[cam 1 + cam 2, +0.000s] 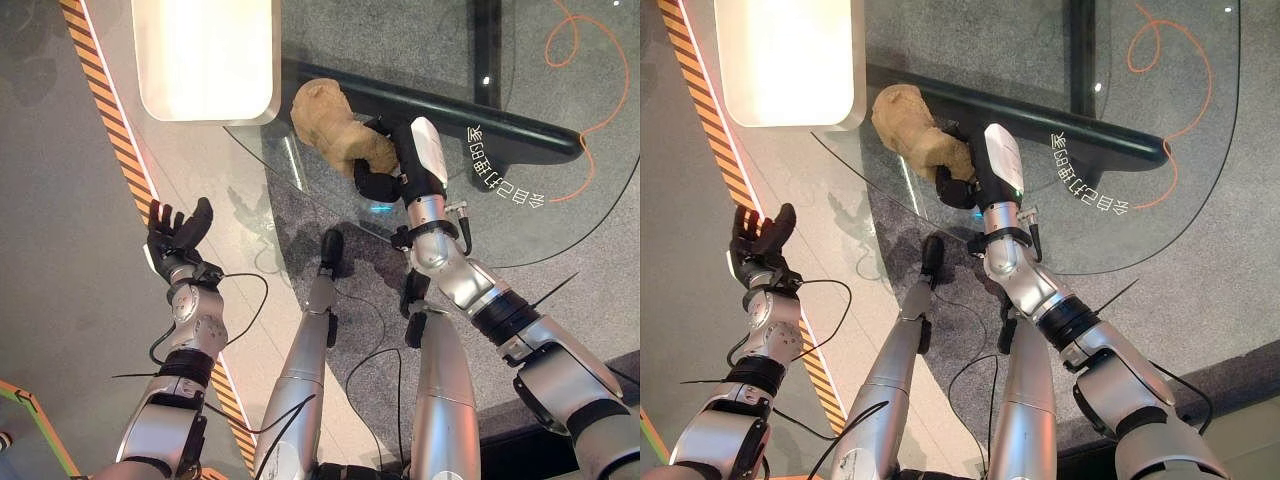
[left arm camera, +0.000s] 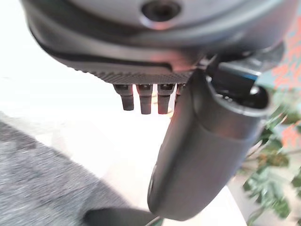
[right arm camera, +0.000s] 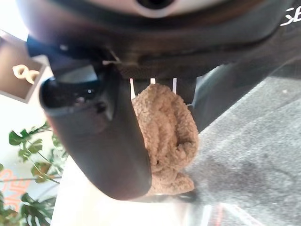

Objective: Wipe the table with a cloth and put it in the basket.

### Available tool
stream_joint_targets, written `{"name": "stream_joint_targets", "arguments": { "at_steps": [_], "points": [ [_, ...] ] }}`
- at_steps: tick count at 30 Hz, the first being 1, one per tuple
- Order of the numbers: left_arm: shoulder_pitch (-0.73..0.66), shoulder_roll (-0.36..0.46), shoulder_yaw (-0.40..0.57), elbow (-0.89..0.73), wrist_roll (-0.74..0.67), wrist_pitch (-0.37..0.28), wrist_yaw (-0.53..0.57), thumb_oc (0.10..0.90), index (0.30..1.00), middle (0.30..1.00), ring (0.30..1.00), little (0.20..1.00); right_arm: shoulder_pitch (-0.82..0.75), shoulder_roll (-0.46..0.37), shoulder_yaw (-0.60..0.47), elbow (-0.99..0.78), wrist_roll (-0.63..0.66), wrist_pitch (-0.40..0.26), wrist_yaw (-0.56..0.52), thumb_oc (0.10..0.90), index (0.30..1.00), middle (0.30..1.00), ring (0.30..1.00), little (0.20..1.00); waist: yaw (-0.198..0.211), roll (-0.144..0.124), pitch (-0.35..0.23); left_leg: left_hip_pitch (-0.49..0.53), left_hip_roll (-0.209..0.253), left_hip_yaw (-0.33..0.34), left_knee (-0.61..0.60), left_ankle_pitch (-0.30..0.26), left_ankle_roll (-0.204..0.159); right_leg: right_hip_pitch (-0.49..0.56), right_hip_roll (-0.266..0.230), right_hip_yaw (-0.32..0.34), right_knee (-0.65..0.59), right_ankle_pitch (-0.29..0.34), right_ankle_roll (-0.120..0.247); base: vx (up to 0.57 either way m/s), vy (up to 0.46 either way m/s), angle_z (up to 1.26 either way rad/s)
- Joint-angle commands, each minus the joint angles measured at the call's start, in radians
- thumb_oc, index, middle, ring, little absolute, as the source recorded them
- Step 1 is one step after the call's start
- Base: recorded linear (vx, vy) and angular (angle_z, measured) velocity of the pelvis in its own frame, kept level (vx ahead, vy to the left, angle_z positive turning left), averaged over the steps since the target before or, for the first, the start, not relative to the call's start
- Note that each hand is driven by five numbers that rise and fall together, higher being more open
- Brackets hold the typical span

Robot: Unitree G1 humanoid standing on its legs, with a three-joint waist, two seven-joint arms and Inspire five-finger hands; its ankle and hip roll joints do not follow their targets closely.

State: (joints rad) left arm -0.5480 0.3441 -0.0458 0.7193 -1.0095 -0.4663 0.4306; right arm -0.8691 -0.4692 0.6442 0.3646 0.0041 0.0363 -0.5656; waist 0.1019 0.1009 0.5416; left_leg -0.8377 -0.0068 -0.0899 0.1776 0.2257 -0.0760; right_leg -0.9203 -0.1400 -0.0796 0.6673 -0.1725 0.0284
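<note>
The right hand (image 1: 385, 165) is curled round one end of the tan fleecy cloth (image 1: 327, 122), thumb and fingers closed on the bunched fabric, as the right wrist view confirms. The cloth sits on the round glass table (image 1: 560, 200), near its edge closest to the robot, and its long axis runs from the hand up and to the robot's left, toward the white rounded tray-like object (image 1: 205, 60) just past the glass (possibly the basket, though its walls are not clear enough to say). So the free end leads and the hand trails. The left hand (image 1: 178, 235) hangs well apart over the floor, fingers straight and spread, holding nothing; the right is plainly the working arm.
</note>
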Motion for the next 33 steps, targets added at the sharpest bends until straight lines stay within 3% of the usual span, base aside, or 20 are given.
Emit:
{"name": "stream_joint_targets", "arguments": {
  "at_steps": [1, 8, 16, 18, 22, 23, 26, 30, 33],
  "points": [
    [-0.007, 0.035, 0.072, -0.007, 0.057, -0.129, 0.105, 0.800, 0.900, 0.900, 0.900, 0.900, -0.058, 0.082, -0.065, -0.197, -0.007, -0.099, -0.087, 0.100, 0.300, 0.300, 0.300, 0.200, 0.005, -0.020, -0.022, -0.023, -0.030, -0.006, 0.188, -0.180, 0.043, 0.026, -0.028, -0.014, -0.233, 0.166, 0.057, 0.00, 0.000, 0.00],
    [-0.008, 0.026, 0.115, -0.103, 0.257, -0.241, 0.343, 0.800, 0.900, 0.900, 0.900, 0.900, -0.023, 0.088, -0.123, -0.276, -0.014, -0.125, -0.133, 0.100, 0.300, 0.300, 0.300, 0.200, -0.001, -0.029, -0.022, -0.027, -0.022, -0.004, 0.193, -0.185, 0.040, 0.028, -0.022, -0.006, -0.229, 0.157, 0.053, 0.00, 0.000, 0.00],
    [-0.005, -0.005, 0.118, -0.329, 0.594, -0.247, 0.540, 0.800, 0.900, 0.900, 0.900, 0.900, 0.026, 0.090, -0.174, -0.368, -0.046, -0.134, -0.170, 0.100, 0.300, 0.300, 0.300, 0.200, 0.003, -0.034, -0.022, -0.026, -0.024, -0.007, 0.186, -0.188, 0.038, 0.033, -0.020, -0.005, -0.241, 0.161, 0.057, 0.00, -0.004, 0.00],
    [-0.004, 0.002, 0.111, -0.421, 0.646, -0.225, 0.511, 0.800, 0.900, 0.900, 0.900, 0.900, 0.042, 0.089, -0.200, -0.397, -0.055, -0.138, -0.167, 0.100, 0.300, 0.300, 0.300, 0.200, 0.004, -0.036, -0.022, -0.025, -0.024, -0.007, 0.182, -0.188, 0.038, 0.036, -0.023, -0.008, -0.246, 0.163, 0.059, -0.01, -0.043, 0.00],
    [-0.010, 0.009, 0.082, -0.522, 0.608, -0.207, 0.354, 0.800, 0.900, 0.900, 0.900, 0.900, 0.058, 0.090, -0.230, -0.420, -0.071, -0.158, -0.160, 0.100, 0.300, 0.300, 0.300, 0.200, 0.001, -0.037, -0.022, -0.030, -0.026, -0.006, 0.182, -0.189, 0.039, 0.032, -0.024, -0.009, -0.248, 0.169, 0.065, -0.01, -0.028, 0.00],
    [-0.010, 0.013, 0.067, -0.560, 0.581, -0.184, 0.261, 0.800, 0.900, 0.900, 0.900, 0.900, 0.064, 0.089, -0.241, -0.432, -0.079, -0.161, -0.153, 0.100, 0.300, 0.300, 0.300, 0.200, -0.002, -0.037, -0.022, -0.031, -0.025, -0.003, 0.182, -0.189, 0.039, 0.031, -0.024, -0.008, -0.249, 0.171, 0.067, 0.00, 0.000, 0.00],
    [-0.006, 0.023, 0.040, -0.626, 0.534, -0.138, 0.126, 0.800, 0.900, 0.900, 0.900, 0.900, 0.080, 0.078, -0.266, -0.462, -0.080, -0.169, -0.129, 0.100, 0.300, 0.300, 0.300, 0.200, -0.009, -0.036, -0.022, -0.032, -0.023, 0.002, 0.178, -0.189, 0.041, 0.029, -0.024, -0.006, -0.255, 0.177, 0.071, 0.00, 0.000, 0.00],
    [0.003, 0.025, 0.015, -0.675, 0.442, -0.118, -0.008, 0.800, 0.900, 0.900, 0.900, 0.900, 0.105, 0.078, -0.282, -0.476, -0.097, -0.193, -0.102, 0.100, 0.300, 0.300, 0.300, 0.200, -0.018, -0.032, -0.022, -0.032, -0.023, 0.005, 0.178, -0.191, 0.042, 0.028, -0.023, -0.002, -0.258, 0.182, 0.075, 0.00, 0.000, 0.00],
    [0.002, 0.019, -0.006, -0.714, 0.339, -0.056, -0.118, 0.800, 0.900, 0.900, 0.900, 0.900, 0.122, 0.073, -0.293, -0.494, -0.092, -0.210, -0.076, 0.100, 0.300, 0.300, 0.300, 0.200, -0.028, -0.032, -0.022, -0.035, -0.023, 0.010, 0.178, -0.192, 0.044, 0.024, -0.022, 0.003, -0.262, 0.186, 0.077, 0.00, 0.000, 0.00]
  ]
}}
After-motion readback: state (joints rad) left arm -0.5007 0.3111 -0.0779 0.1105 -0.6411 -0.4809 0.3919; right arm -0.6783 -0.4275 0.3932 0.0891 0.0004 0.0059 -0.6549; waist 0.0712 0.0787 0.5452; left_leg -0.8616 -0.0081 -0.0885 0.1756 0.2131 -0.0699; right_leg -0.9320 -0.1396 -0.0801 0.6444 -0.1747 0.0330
